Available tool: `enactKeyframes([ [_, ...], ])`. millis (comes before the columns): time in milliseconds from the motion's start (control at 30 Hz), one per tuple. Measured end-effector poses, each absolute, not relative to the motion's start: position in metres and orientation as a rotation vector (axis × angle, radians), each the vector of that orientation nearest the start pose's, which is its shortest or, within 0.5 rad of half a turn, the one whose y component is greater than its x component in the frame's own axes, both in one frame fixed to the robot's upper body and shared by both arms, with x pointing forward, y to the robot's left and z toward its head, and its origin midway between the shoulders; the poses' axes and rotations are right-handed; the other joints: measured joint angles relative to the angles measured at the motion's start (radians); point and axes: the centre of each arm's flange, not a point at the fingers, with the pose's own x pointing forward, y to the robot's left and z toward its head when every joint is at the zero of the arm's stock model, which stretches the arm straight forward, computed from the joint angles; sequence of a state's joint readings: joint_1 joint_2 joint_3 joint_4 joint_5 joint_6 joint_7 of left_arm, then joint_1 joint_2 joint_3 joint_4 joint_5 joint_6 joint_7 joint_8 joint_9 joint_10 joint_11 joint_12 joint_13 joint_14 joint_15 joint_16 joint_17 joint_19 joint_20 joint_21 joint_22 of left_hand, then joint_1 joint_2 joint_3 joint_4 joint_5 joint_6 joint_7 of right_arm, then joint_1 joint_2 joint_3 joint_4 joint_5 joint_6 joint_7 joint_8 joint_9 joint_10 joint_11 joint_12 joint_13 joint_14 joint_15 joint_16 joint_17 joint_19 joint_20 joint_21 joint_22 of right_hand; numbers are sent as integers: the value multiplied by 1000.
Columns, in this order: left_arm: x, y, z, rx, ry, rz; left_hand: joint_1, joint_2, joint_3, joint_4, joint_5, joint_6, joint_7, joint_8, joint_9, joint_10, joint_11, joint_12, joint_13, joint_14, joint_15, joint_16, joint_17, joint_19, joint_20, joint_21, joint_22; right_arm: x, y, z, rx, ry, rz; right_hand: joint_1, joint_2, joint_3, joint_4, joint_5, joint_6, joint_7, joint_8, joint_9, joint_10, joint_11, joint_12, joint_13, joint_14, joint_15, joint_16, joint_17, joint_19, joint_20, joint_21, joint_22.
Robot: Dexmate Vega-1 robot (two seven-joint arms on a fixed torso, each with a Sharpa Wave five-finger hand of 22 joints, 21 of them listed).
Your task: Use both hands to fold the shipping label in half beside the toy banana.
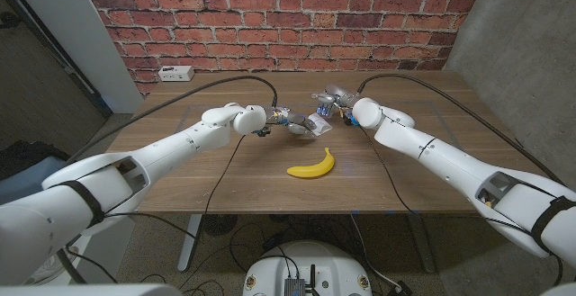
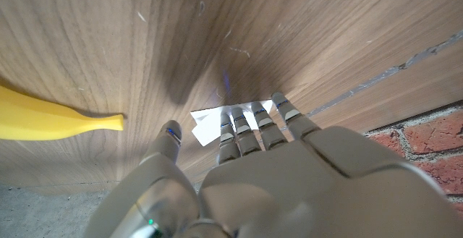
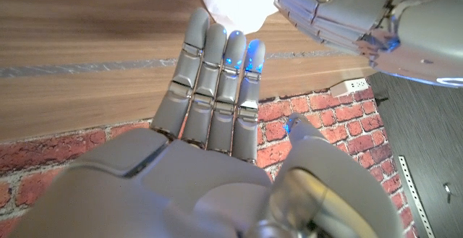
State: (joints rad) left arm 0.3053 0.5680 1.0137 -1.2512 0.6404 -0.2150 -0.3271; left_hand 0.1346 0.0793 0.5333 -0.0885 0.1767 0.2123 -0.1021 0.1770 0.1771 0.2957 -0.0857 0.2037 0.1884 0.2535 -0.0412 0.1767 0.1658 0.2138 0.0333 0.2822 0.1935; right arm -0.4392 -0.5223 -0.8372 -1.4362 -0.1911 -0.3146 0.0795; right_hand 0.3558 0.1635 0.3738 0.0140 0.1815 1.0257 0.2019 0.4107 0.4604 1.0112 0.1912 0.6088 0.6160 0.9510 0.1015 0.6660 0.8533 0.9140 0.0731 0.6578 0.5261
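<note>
The white shipping label (image 1: 313, 127) lies on the wooden table (image 1: 225, 174) between my two hands, just behind the yellow toy banana (image 1: 312, 165). My left hand (image 1: 286, 120) reaches in from the left. In the left wrist view its straight fingers (image 2: 255, 126) lie over the label (image 2: 208, 127), which looks partly doubled over, while the thumb stands off to the side near the banana (image 2: 51, 119). My right hand (image 1: 329, 107) comes from the right with its fingers (image 3: 217, 64) straight and together, tips at the label's edge (image 3: 231, 3). The left hand (image 3: 340, 6) shows just past them.
A white power strip (image 1: 175, 74) sits at the table's back left, below the brick wall. Black cables (image 1: 216, 85) run along both arms across the tabletop. Bare wood lies in front of the banana, toward the table's near edge.
</note>
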Motion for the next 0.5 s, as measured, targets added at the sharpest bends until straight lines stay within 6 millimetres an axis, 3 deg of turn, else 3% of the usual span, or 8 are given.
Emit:
enactKeyframes([
  [200,679,111,2,1828,-562,-553,5,-5,0,0,6,0,-8,0,0,4,-4,1,0,0,0,0,0,-2,-2,-1,-1,684,-131,45,-1137,-331,246,-25,-5,-6,22,0,8,-13,10,5,7,-7,7,16,23,-5,-8,-26,26,-9,44,31],
  [333,680,111,3,1829,-558,-552,5,-5,0,0,6,4,-12,4,0,4,-4,1,0,-2,-2,0,0,-2,-2,-5,-1,686,-133,38,-1134,-281,266,-59,-16,-17,47,0,-28,-13,-18,-19,-21,6,-33,-22,-2,7,-59,-78,22,-5,46,5],
  [500,681,110,3,1825,-563,-556,5,-5,0,0,6,11,-29,4,0,4,-4,1,0,-2,-2,-1,0,-2,-2,-7,-1,692,-129,45,-1164,-241,278,-81,-23,-25,64,4,-46,-24,-31,-37,-37,7,-58,-45,-16,11,-82,-107,18,-1,37,-20],
])
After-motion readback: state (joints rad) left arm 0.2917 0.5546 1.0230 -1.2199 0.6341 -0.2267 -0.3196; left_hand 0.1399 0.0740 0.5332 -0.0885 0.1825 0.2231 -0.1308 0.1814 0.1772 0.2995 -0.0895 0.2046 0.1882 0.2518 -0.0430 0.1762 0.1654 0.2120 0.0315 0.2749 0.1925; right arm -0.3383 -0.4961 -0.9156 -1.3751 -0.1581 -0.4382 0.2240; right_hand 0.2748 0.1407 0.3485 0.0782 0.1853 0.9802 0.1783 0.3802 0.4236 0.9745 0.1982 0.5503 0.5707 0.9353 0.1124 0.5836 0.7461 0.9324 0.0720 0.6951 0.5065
